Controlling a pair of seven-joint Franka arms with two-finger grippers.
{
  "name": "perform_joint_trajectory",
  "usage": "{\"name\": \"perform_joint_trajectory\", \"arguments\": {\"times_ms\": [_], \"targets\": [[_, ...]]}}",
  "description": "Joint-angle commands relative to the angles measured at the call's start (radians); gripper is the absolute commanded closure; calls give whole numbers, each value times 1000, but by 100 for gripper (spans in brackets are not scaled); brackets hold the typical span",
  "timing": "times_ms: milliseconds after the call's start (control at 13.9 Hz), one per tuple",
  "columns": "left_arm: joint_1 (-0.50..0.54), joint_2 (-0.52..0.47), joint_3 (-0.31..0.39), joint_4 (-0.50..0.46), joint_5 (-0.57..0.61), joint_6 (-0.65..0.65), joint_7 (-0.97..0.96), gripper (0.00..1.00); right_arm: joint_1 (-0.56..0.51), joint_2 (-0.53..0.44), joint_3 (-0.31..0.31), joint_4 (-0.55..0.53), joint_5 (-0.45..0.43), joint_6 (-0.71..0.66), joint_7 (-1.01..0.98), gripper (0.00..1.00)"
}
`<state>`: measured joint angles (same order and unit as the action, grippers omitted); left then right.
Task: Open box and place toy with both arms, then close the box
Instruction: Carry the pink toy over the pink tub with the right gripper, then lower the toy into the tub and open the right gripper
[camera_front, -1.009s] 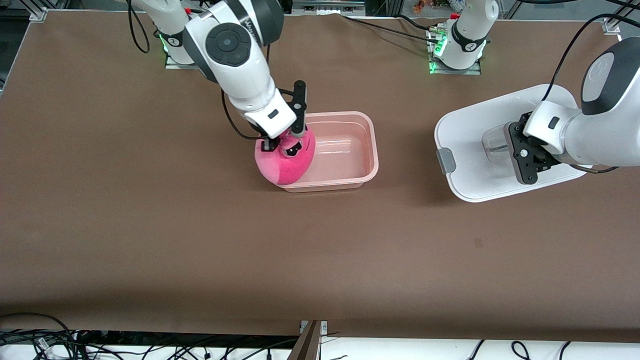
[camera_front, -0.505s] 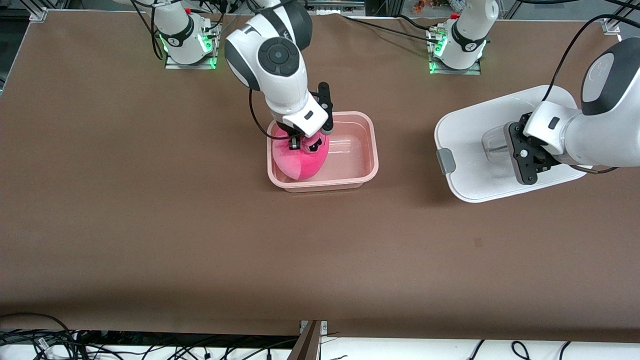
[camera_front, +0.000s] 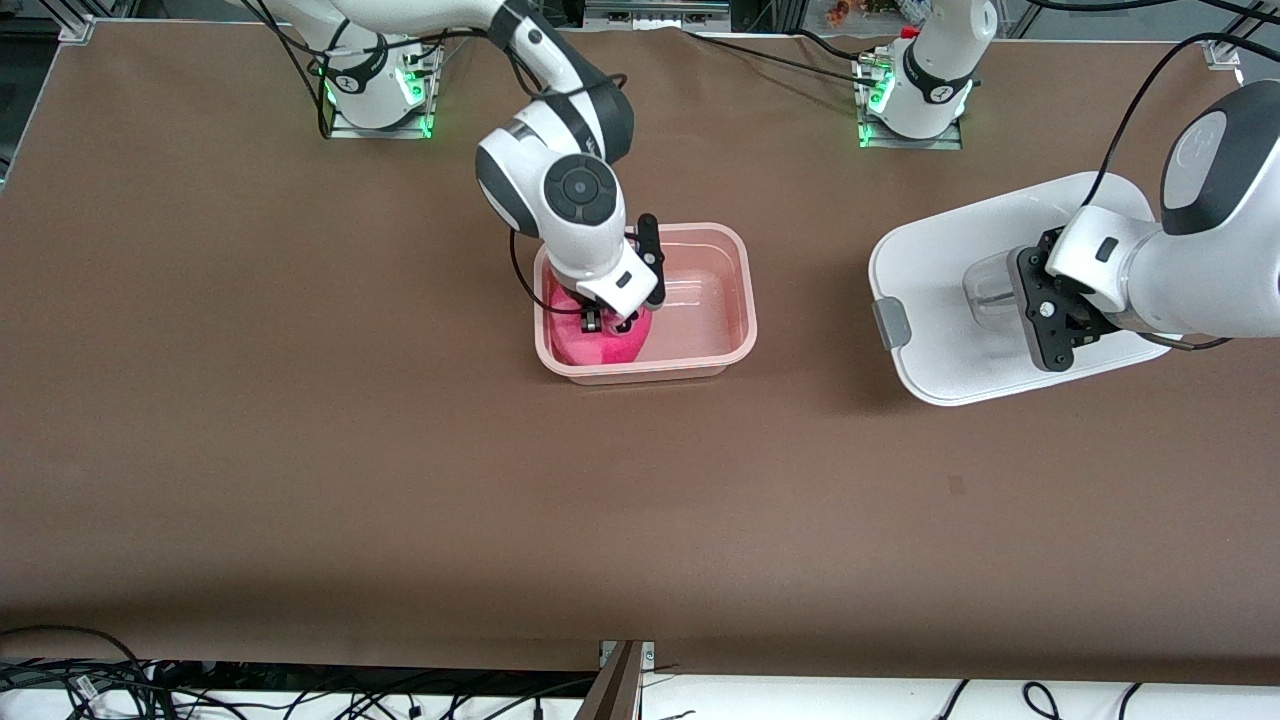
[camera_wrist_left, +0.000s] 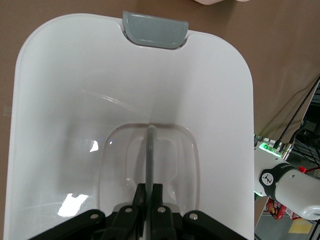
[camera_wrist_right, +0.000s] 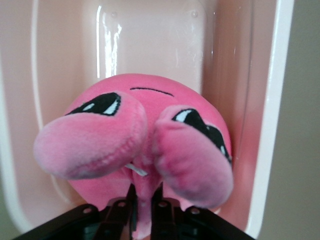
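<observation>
The pale pink box (camera_front: 735, 300) stands open at the table's middle, without its lid. My right gripper (camera_front: 607, 324) is shut on the hot-pink toy (camera_front: 580, 342) and holds it low inside the box, at the end toward the right arm. In the right wrist view the toy (camera_wrist_right: 140, 135) fills the space before the fingers, with the box's wall (camera_wrist_right: 265, 115) beside it. The white lid (camera_front: 930, 290) is toward the left arm's end of the table. My left gripper (camera_front: 1050, 315) is shut on the lid's centre handle (camera_wrist_left: 149, 150); the grey clip (camera_wrist_left: 155, 30) shows at the lid's edge.
Both arm bases (camera_front: 372, 75) (camera_front: 915, 85) stand along the table's edge farthest from the front camera. Cables (camera_front: 780, 55) run between them. Brown tabletop (camera_front: 640, 520) spreads wide nearer the front camera.
My right gripper has moved over the box's rim and down, carrying the toy from the box's edge into the box. The left arm and lid have not moved.
</observation>
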<state>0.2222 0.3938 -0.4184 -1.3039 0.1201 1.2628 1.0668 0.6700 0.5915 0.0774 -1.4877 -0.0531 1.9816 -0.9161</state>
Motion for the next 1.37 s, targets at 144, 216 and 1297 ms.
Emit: {"name": "perform_joint_trajectory", "arguments": {"times_ms": [144, 216, 1297], "targets": [[-3, 16, -3, 31, 10, -6, 21, 100, 23, 89, 1, 27, -10, 136, 63, 0], [-4, 16, -3, 32, 0, -6, 15, 100, 39, 103, 1, 29, -5, 170, 107, 0], [-3, 37, -3, 57, -59, 14, 1, 100, 16, -83, -10, 41, 85, 108, 381, 0]]}}
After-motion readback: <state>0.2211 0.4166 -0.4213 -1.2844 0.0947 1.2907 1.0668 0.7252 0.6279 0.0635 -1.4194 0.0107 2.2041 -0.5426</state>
